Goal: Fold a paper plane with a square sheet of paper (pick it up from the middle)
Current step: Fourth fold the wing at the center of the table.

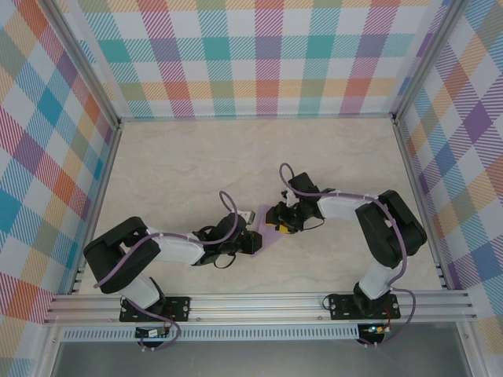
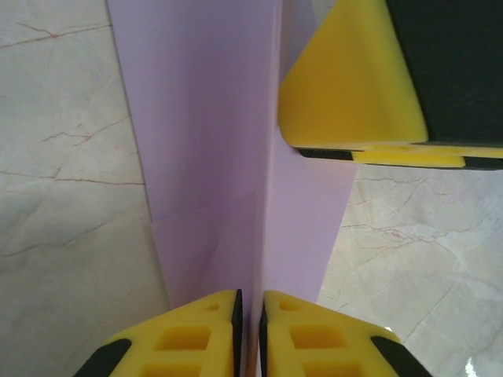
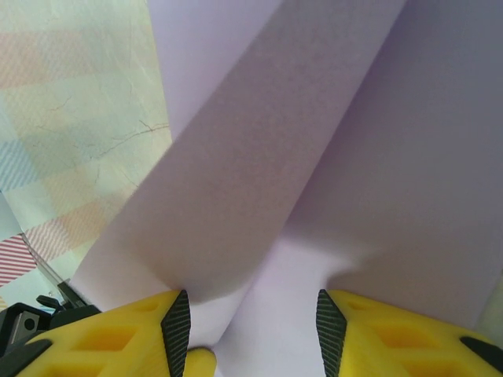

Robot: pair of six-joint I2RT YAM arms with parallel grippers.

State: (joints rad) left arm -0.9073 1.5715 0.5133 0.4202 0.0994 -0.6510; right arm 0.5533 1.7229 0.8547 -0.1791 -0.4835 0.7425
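The lilac sheet of paper [image 1: 266, 238] lies mid-table between the two arms, folded long and narrow like a paper plane. A raised centre crease [image 2: 263, 196] runs along it. My left gripper [image 2: 250, 314] is shut on that crease at the near end, and the ridge stands pinched between its pads. It reaches in from the left [image 1: 250, 238]. My right gripper [image 3: 251, 314] is half open, with its jaws apart over the paper [image 3: 314, 118] at the far end. One of its yellow fingers [image 2: 354, 86] rests on the right-hand flap.
The marble-patterned table top [image 1: 196, 165] spreads out around the paper. Checked walls [image 1: 259, 55] and metal frame posts close it in at the back and sides. A rail [image 1: 259, 302] with both arm bases runs along the near edge.
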